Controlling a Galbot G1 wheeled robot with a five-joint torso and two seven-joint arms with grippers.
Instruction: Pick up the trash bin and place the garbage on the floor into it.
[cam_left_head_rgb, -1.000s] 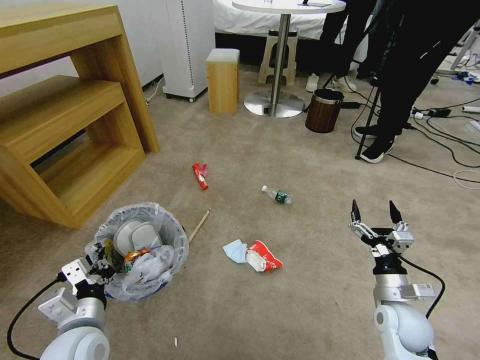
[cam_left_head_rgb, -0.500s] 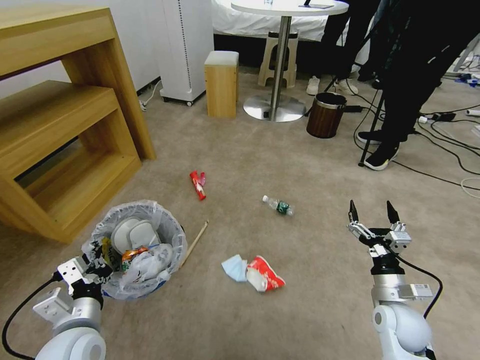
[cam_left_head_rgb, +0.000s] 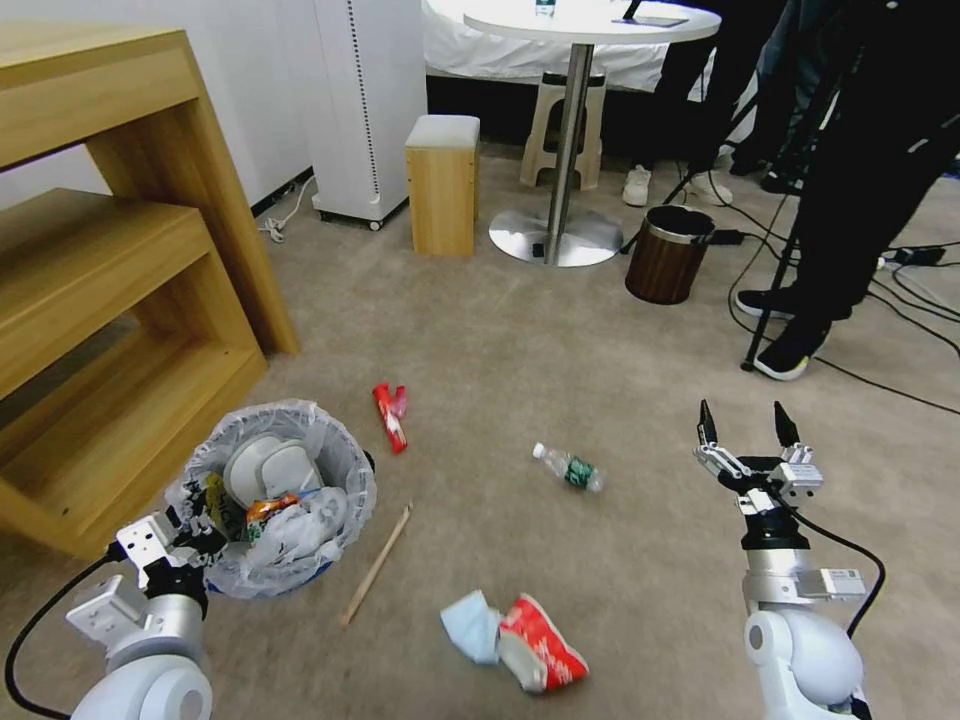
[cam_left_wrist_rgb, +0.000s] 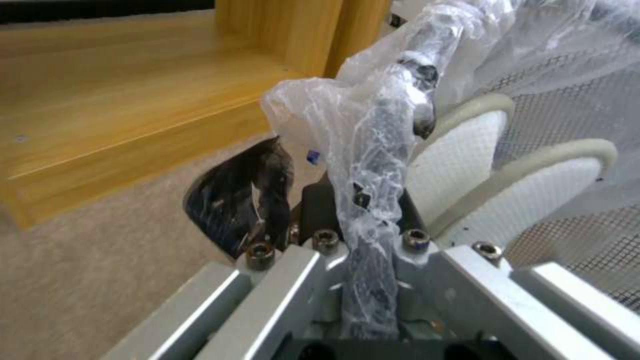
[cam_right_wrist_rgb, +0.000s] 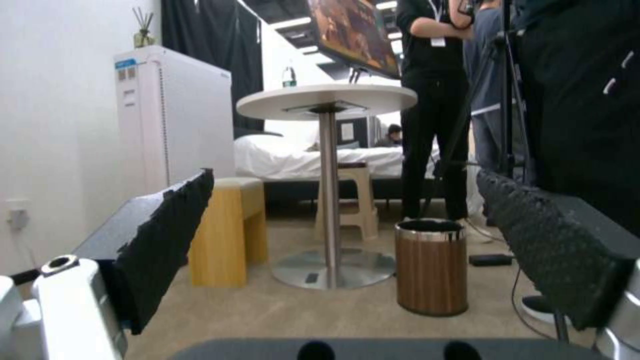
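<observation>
My left gripper (cam_left_head_rgb: 190, 535) is shut on the near rim of the trash bin (cam_left_head_rgb: 275, 545), a small round bin with a crinkled clear liner, held at the lower left. White slippers (cam_left_head_rgb: 265, 465) and wrappers lie inside it. The left wrist view shows the gripper (cam_left_wrist_rgb: 313, 185) clamped on the liner-wrapped rim (cam_left_wrist_rgb: 377, 125), beside the slippers (cam_left_wrist_rgb: 467, 160). On the beige floor (cam_left_head_rgb: 560, 370) lie a red wrapper (cam_left_head_rgb: 390, 415), a clear bottle (cam_left_head_rgb: 568, 467), a wooden stick (cam_left_head_rgb: 377, 563), a blue mask (cam_left_head_rgb: 470, 625) and a red carton (cam_left_head_rgb: 540, 655). My right gripper (cam_left_head_rgb: 742, 425) hangs open and empty, right of the bottle.
A wooden shelf unit (cam_left_head_rgb: 120, 300) stands close on the left. Farther off are a wooden stool (cam_left_head_rgb: 440, 185), a round table's base (cam_left_head_rgb: 555, 235), a brown wood-grain bin (cam_left_head_rgb: 668, 253) (cam_right_wrist_rgb: 432, 272), people's legs, a tripod and cables at the right.
The whole picture has shifted: the litter now sits lower and nearer in view, so the camera has moved. Both grippers hold the same pose, the left still on the bin.
</observation>
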